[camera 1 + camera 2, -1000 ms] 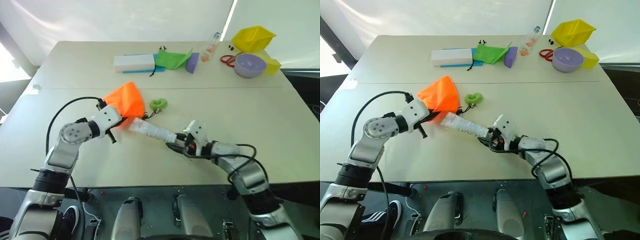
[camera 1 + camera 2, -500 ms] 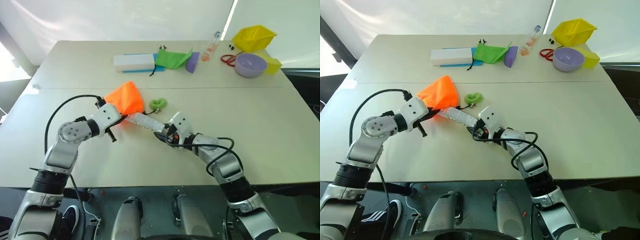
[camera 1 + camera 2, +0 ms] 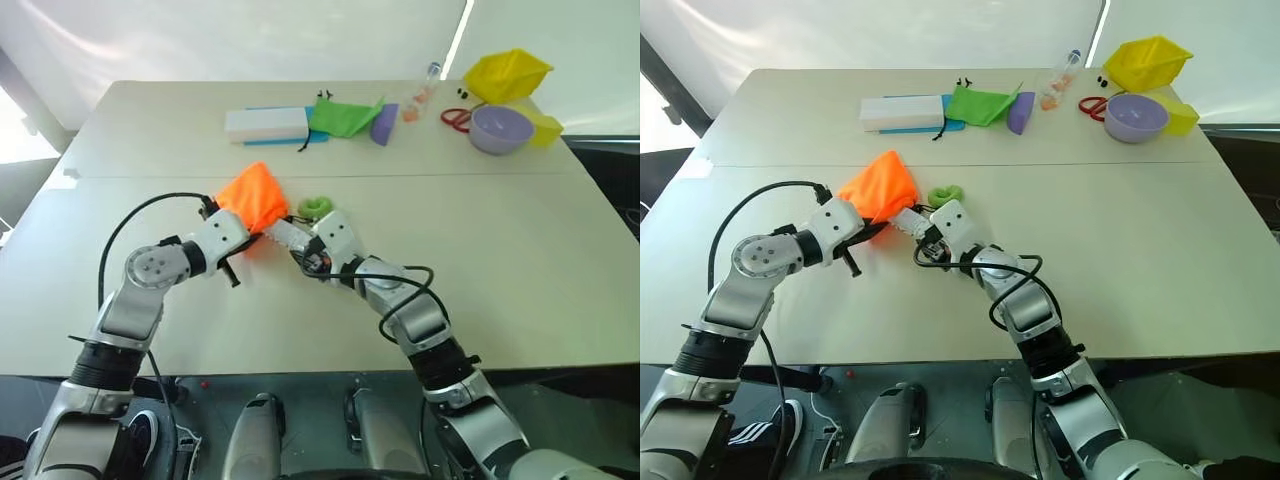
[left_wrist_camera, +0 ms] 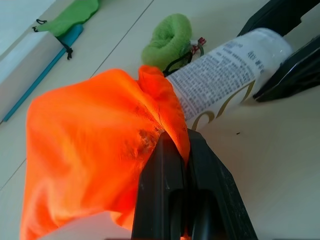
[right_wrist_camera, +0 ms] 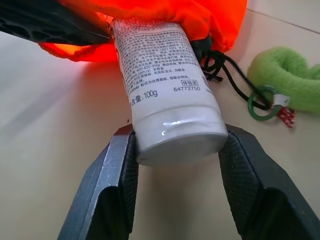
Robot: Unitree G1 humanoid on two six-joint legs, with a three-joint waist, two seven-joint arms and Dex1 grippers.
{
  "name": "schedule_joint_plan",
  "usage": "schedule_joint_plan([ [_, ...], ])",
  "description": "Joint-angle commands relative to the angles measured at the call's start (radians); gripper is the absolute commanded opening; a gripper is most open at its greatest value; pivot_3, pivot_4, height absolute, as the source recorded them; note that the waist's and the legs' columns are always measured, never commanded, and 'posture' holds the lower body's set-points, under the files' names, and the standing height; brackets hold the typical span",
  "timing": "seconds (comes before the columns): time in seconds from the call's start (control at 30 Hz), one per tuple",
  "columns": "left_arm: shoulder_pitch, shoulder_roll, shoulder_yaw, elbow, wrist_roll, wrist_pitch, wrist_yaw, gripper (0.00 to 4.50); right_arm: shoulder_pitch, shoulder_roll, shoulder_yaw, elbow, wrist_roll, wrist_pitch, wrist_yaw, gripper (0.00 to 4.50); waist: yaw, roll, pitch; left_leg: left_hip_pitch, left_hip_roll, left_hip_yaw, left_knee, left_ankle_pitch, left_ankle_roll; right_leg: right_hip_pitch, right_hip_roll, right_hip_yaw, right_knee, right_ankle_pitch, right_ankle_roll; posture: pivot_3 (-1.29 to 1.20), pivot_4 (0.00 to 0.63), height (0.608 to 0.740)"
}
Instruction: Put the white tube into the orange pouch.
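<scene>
Right wrist view: small white squeeze tube (image 5: 167, 90) clamped by right gripper (image 5: 175, 150), about half inside bright orange fabric pouch (image 5: 165, 20); pouch rim pinched by closed left gripper (image 4: 182, 150); risk of fabric bunching, blocking entry.

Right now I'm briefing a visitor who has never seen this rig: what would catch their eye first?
The bright orange pouch at mid-table, its rim pinched by the left gripper, with the white tube partly pushed into its mouth by the right gripper clamped on the tube's cap end. Next, the green ring beside the pouch, and the yellow bin and purple bowl at the far right corner.
</scene>
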Motion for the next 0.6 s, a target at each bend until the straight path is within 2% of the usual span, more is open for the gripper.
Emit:
schedule_joint_plan([
  [0.03, -0.016, -0.004, 0.003, -0.032, -0.003, -0.008, 0.002, 0.00, -0.062, 0.036, 0.031, 0.032, -0.029, -0.052, 0.003, 1.81, -0.001, 0.000, 0.000, 0.000, 0.000, 0.000, 0.000, 0.000, 0.000, 0.000, 0.000, 0.000, 0.000, 0.000, 0.000, 0.00, 0.150, 0.740],
  [0.2, -0.012, -0.010, -0.001, -0.046, -0.005, -0.002, 0.005, 0.00, -0.149, 0.076, 0.004, 0.176, -0.074, -0.089, -0.063, 1.81, -0.002, 0.000, 0.000, 0.000, 0.000, 0.000, 0.000, 0.000, 0.000, -0.001, 0.000, 0.000, 0.001, 0.000, 0.000, 0.00, 0.150, 0.740],
  [0.47, -0.009, -0.014, 0.001, -0.058, -0.008, 0.008, 0.011, 0.00, -0.204, 0.130, 0.023, 0.290, -0.105, -0.135, -0.077, 1.81, -0.004, 0.000, 0.000, -0.001, 0.000, 0.000, 0.000, 0.000, 0.000, -0.001, 0.000, 0.000, 0.001, 0.000, 0.000, 0.00, 0.150, 0.740],
  [0.6, -0.008, -0.017, -0.002, -0.062, -0.009, 0.012, 0.014, 0.00, -0.236, 0.173, -0.014, 0.348, -0.097, -0.148, -0.104, 1.81, -0.007, 0.000, 0.000, -0.001, 0.000, 0.000, 0.001, 0.000, 0.000, -0.002, 0.000, 0.000, 0.004, 0.000, 0.000, 0.00, 0.150, 0.740],
])
